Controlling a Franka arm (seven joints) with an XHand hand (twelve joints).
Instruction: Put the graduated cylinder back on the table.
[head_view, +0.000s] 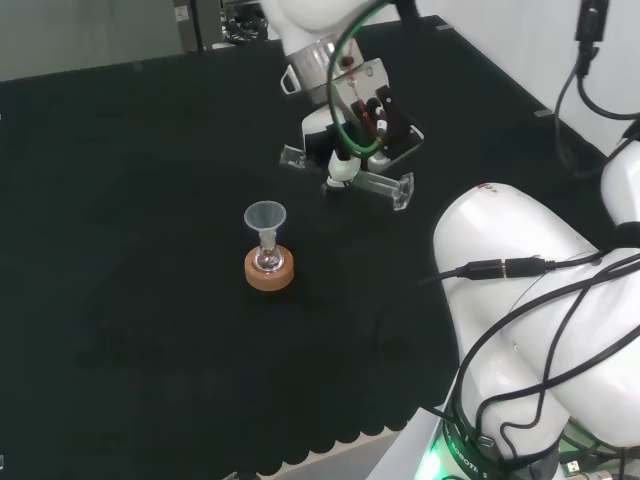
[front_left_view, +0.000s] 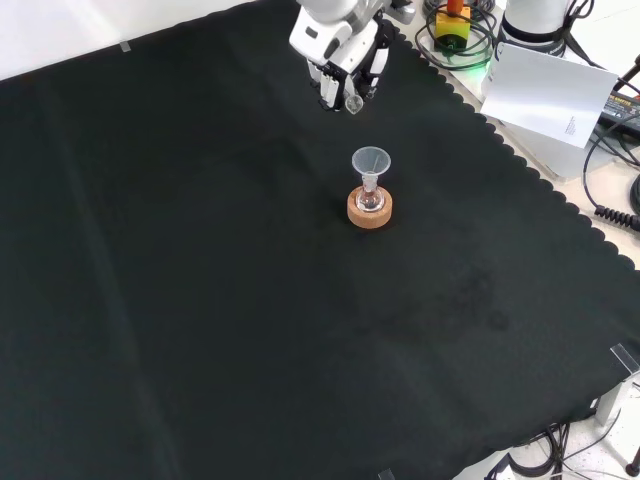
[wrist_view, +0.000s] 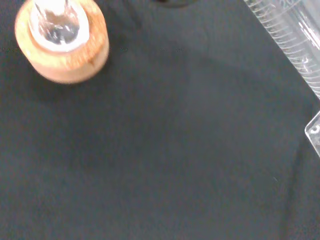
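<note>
A clear graduated cylinder (head_view: 385, 185) lies almost level in the hand (head_view: 362, 128), whose fingers are curled round its middle. In the head view its flat base (head_view: 403, 191) sticks out to the right and its other end (head_view: 292, 155) to the left. The front view shows the hand (front_left_view: 343, 52) near the cloth's far edge, with one end of the cylinder (front_left_view: 355, 102) below it. From the wrist, the cylinder's marked wall (wrist_view: 295, 37) runs past close by. How high it hangs over the cloth I cannot tell.
A small round flask with a clear funnel (head_view: 265, 216) in its neck stands on a cork ring (head_view: 269, 272), nearer than the hand in the front view (front_left_view: 369, 208) and close by in the wrist view (wrist_view: 62, 45). Cables and a white sheet (front_left_view: 545, 92) lie beyond the cloth's scalloped edge.
</note>
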